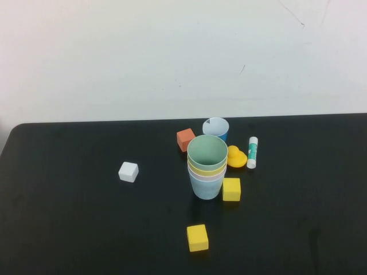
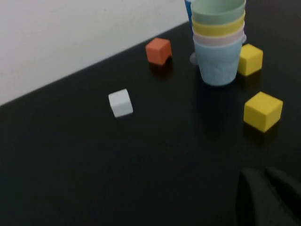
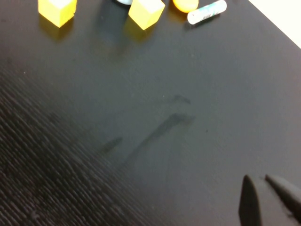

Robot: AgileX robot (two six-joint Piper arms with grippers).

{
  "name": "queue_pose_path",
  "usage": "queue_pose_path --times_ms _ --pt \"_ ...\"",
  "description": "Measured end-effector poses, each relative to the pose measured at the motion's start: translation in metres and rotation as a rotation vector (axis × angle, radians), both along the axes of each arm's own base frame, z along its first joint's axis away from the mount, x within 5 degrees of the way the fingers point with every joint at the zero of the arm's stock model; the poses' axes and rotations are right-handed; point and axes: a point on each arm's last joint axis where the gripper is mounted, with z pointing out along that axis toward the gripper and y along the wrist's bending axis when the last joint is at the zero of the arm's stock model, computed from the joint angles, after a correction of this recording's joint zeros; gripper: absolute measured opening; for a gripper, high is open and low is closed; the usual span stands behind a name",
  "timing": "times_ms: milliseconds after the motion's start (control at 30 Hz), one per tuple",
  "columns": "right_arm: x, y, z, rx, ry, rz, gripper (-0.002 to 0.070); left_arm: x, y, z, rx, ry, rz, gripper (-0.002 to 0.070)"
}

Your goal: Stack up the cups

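Note:
The four cups stand nested in one upright stack at the table's middle: pale green (image 1: 207,152) innermost on top, then yellow (image 1: 206,169), pink (image 1: 206,176) and light blue (image 1: 206,188) outermost at the bottom. The stack also shows in the left wrist view (image 2: 217,42). Neither arm shows in the high view. My left gripper (image 2: 257,172) is shut and empty, well above bare table, well short of the stack. My right gripper (image 3: 257,178) is shut and empty over bare table, far from the objects.
A small dark blue cup (image 1: 216,127), an orange cube (image 1: 186,139), a yellow duck (image 1: 235,157) and a glue stick (image 1: 252,152) sit behind the stack. Yellow cubes lie beside (image 1: 231,189) and in front of it (image 1: 197,237). A white cube (image 1: 128,172) lies left.

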Motion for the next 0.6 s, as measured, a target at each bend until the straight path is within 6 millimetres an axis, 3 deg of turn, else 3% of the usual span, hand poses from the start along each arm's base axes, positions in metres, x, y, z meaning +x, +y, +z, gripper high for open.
queue_pose_path --times_ms 100,333,600 --pt "0.0 0.0 0.0 0.001 0.001 0.0 0.0 0.0 0.0 -0.013 0.017 0.035 0.001 0.0001" --pt "0.0 0.0 0.0 0.002 -0.001 0.0 -0.0001 0.005 0.007 -0.009 0.032 -0.064 0.126 0.0" --pt "0.0 0.0 0.0 0.003 0.0 -0.001 -0.0001 0.008 0.019 -0.01 -0.168 -0.008 0.395 0.0"
